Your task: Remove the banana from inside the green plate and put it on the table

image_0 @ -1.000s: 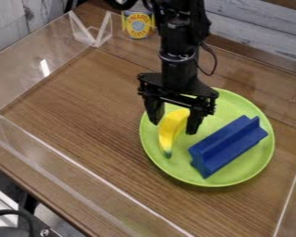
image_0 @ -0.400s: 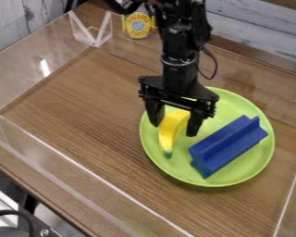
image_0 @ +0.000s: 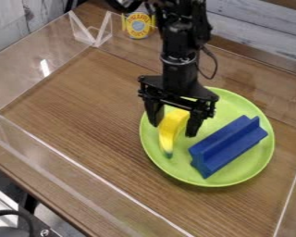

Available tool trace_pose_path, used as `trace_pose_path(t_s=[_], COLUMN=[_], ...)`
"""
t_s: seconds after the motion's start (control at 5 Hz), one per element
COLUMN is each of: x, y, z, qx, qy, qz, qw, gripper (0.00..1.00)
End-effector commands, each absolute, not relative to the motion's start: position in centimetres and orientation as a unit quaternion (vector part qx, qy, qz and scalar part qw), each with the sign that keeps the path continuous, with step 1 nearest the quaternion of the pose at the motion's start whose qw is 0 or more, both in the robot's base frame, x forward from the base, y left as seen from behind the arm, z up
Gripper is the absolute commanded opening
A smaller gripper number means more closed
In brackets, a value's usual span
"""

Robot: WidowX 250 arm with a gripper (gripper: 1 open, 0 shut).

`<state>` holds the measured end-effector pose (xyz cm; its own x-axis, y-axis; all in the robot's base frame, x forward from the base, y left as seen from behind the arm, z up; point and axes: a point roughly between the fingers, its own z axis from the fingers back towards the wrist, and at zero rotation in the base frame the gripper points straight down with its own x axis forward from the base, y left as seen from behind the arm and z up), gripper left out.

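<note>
Camera view: black arm drops vertically from the top, gripper (image_0: 177, 108) pointing straight down over the green plate (image_0: 237, 169). Fingers spread wide, one on each side of the banana (image_0: 172, 130), not clamped. Banana lies on the plate's left half; blue block (image_0: 228, 145) beside it to the right. Plate rests on the table (image_0: 89, 102).
</note>
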<state>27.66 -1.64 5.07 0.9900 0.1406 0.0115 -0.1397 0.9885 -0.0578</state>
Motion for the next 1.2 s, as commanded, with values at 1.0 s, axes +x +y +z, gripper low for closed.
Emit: trace_pose_path(t_s=[1.0], x=[29.04], y=[-1.17], z=[6.24], qx=[-0.040], qy=[-0.033], qz=[0.074], qw=[0.996], gripper=[1.00])
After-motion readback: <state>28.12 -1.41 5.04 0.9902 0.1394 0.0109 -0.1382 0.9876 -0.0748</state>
